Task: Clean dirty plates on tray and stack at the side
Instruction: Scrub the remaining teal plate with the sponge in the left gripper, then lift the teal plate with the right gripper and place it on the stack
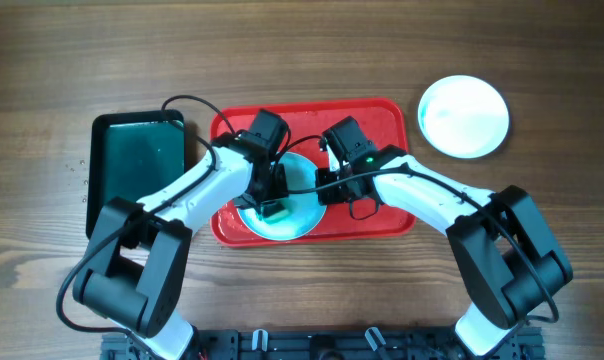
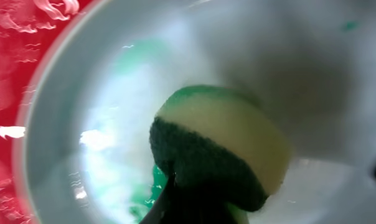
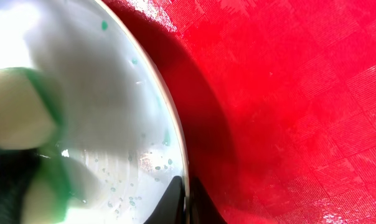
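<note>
A pale aqua plate [image 1: 297, 215] lies on the red tray [image 1: 382, 120], with green smears on it [image 2: 147, 186]. My left gripper [image 1: 272, 205] is shut on a yellow and dark green sponge [image 2: 219, 149] and presses it on the plate's inside [image 2: 101, 93]. My right gripper [image 1: 327, 185] is shut on the plate's rim [image 3: 185, 174], one finger inside and one outside. The sponge also shows in the right wrist view [image 3: 20, 112]. Another plate [image 1: 464, 115], clean and pale, lies on the table right of the tray.
A dark green-black narrow tray [image 1: 137, 160] sits left of the red tray. The wooden table [image 1: 542, 60] surrounds them. Arm cables hang over the red tray's far half.
</note>
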